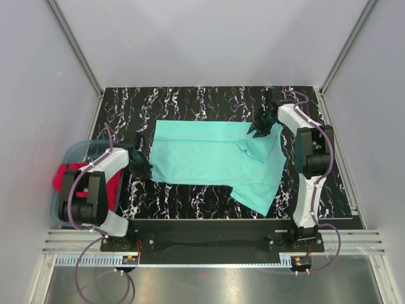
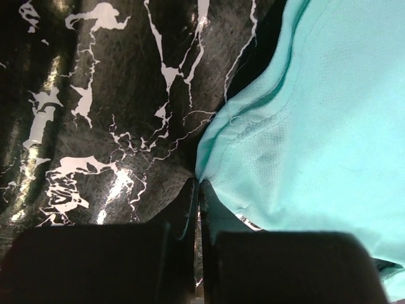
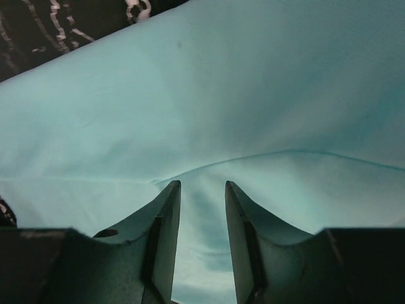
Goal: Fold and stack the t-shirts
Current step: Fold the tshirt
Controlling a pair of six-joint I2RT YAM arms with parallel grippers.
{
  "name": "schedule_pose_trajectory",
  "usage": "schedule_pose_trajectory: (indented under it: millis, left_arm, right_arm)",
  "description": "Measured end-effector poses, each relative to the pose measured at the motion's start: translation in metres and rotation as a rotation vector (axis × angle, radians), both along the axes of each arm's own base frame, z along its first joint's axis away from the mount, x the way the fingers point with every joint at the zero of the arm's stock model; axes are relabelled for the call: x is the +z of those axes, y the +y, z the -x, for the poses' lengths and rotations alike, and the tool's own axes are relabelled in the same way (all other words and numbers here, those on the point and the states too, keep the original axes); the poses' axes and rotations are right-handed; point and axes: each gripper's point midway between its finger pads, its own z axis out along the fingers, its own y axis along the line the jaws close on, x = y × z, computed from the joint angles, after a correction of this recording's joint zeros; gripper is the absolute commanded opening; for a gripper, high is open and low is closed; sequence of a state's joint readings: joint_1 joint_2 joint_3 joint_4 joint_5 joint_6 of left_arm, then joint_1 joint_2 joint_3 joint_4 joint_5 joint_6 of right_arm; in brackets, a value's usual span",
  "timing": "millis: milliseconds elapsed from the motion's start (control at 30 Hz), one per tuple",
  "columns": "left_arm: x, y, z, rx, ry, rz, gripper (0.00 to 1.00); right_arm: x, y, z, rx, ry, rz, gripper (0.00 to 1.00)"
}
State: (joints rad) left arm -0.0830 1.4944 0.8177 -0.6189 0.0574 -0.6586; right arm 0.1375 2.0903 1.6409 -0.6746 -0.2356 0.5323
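T-shirt [image 1: 202, 158] edge clenched in left claw [image 2: 198, 187], right claw [image 3: 201, 185] parted over teal cloth

The left arm [image 1: 104, 166] folds back on itself at the near left, its elbow bent sharply and its forearm reaching right. The left gripper [image 1: 140, 168] points down, its jaws pressed together, pinching the left edge of the mint-teal t-shirt [image 1: 202, 155]. The right arm [image 1: 308, 190] rises from the near right and stretches far, the wrist turning left. The right gripper [image 1: 258, 131] points down with its fingers [image 3: 166, 215] parted, a clear gap between them, the tips on the cloth.
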Motion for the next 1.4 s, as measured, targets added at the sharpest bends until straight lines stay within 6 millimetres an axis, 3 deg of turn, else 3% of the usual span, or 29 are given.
schedule_pose_trajectory:
  millis: [200,433,533,667,767,933,1033,1133,1233,1333,1400]
  left_arm:
    - [0.0,-0.002,-0.002,-0.007,-0.006,0.008,0.0]
    - [-0.002,-0.001,-0.011,-0.007,0.004,0.007,0.0]
    - [-0.001,0.001,-0.022,0.0,0.001,0.007,0.0]
    - [0.009,0.001,-0.037,0.0,-0.032,0.007,0.0]
    - [0.012,0.001,-0.043,-0.006,-0.051,0.007,0.0]
    - [0.01,0.0,-0.04,-0.007,-0.042,0.011,0.0]
    - [0.003,0.0,-0.032,-0.004,-0.025,0.015,0.0]
    - [-0.005,0.0,-0.022,0.002,0.004,0.018,0.0]
    - [-0.006,-0.001,-0.018,0.005,0.006,0.025,0.0]
    - [-0.004,-0.001,-0.019,0.006,-0.011,0.027,0.0]
    - [-0.004,-0.001,-0.018,0.008,-0.014,0.028,0.0]
  right_arm:
    - [-0.04,-0.003,-0.014,-0.002,0.061,0.041,0.42]
    - [-0.036,0.005,-0.062,0.007,-0.024,0.048,0.43]
    - [-0.034,0.007,-0.076,0.014,-0.038,0.058,0.5]
    - [-0.025,-0.006,-0.069,0.036,-0.014,0.137,0.66]
    - [-0.009,-0.023,-0.038,0.044,0.015,0.201,0.72]
    - [0.05,-0.045,0.058,0.018,0.025,0.198,0.66]
    - [0.07,-0.053,0.123,-0.029,0.018,0.154,0.56]
    - [0.054,-0.052,0.186,-0.07,0.069,0.103,0.52]
    - [0.014,-0.049,0.241,-0.107,0.223,0.066,0.47]
    - [-0.014,-0.047,0.275,-0.15,0.353,0.05,0.44]
    - [-0.021,-0.046,0.285,-0.176,0.393,0.045,0.44]
